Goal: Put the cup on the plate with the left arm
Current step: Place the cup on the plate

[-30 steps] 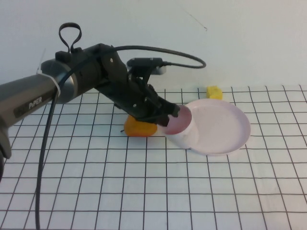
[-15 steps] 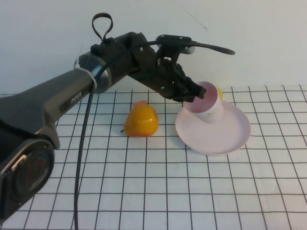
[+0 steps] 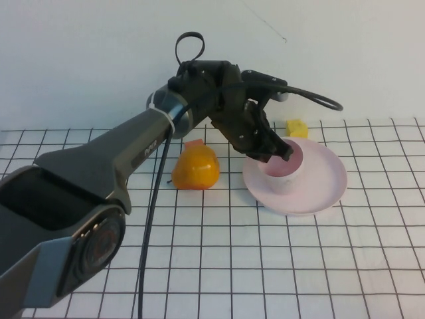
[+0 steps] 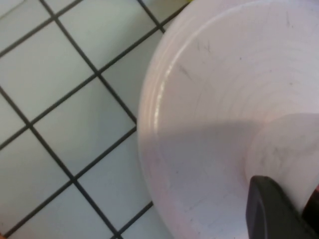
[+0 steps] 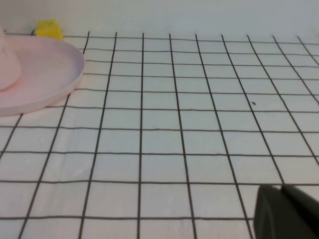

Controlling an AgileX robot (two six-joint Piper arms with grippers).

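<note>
The pale pink cup (image 3: 287, 170) stands upright on the left part of the round pink plate (image 3: 325, 178). My left gripper (image 3: 279, 151) is shut on the cup's far-left rim, one finger inside and one outside. In the left wrist view the plate (image 4: 199, 99) fills the right part of the frame, with the cup's wall (image 4: 286, 147) beside a dark finger (image 4: 271, 209) of the left gripper (image 4: 298, 211). My right gripper (image 5: 286, 211) is out of the high view; in the right wrist view it hangs low over the grid cloth, right of the plate (image 5: 45, 74), empty, with its fingers together.
An orange fruit-like toy (image 3: 195, 169) lies left of the plate. A small yellow block (image 3: 297, 127) sits behind the plate, also in the right wrist view (image 5: 49, 29). The left arm reaches across the table's left half. A white gridded cloth covers the table.
The left arm carried the cup from the plate's left edge up and over, then lowered it. The cup went from tilted to upright on the plate.
</note>
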